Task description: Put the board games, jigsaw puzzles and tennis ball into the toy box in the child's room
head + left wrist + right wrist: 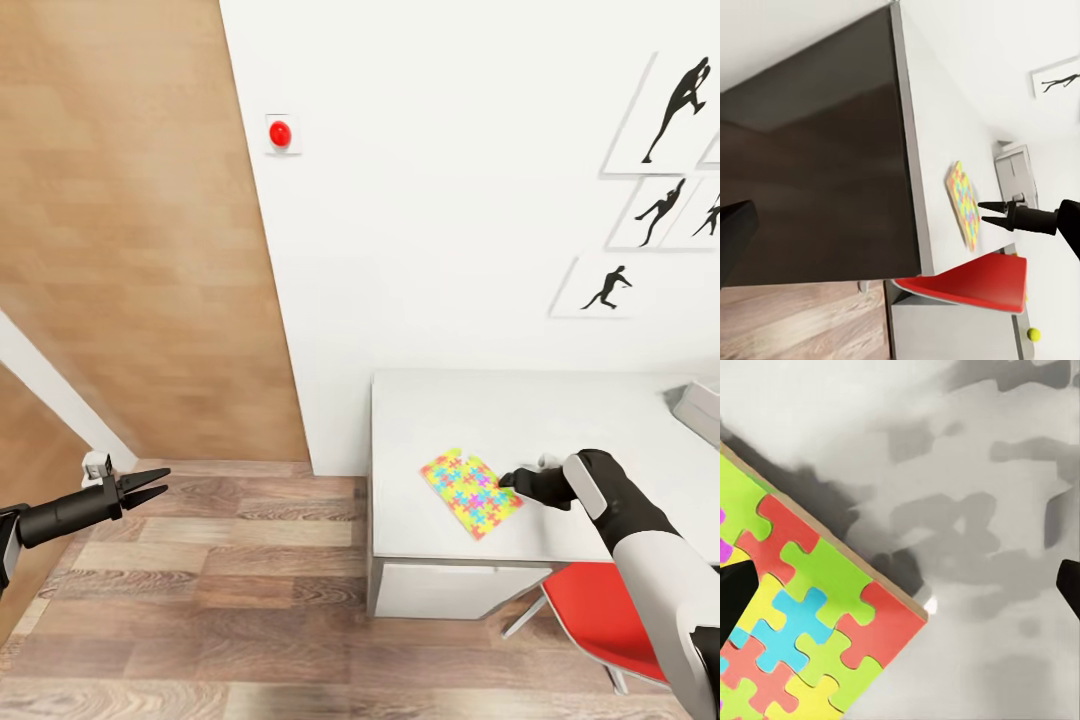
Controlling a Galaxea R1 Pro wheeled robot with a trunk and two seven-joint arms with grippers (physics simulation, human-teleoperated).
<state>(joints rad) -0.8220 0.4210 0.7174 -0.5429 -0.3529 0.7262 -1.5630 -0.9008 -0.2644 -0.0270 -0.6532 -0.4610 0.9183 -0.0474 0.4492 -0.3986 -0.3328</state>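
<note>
the jigsaw puzzle [471,492] lay flat on the table [560,420], not yet lifted. the right gripper [508,479] hovered at its 3 o'clock edge, jaws parted, holding nothing. the toy box [700,402] sat toward 2 o'clock. the left gripper [158,482] hung slightly open and empty. much seemed left.

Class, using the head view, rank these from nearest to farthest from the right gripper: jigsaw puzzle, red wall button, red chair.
1. jigsaw puzzle: on the table, right beside the right gripper.
2. red chair: below the table edge.
3. red wall button: high on the wall.
</note>
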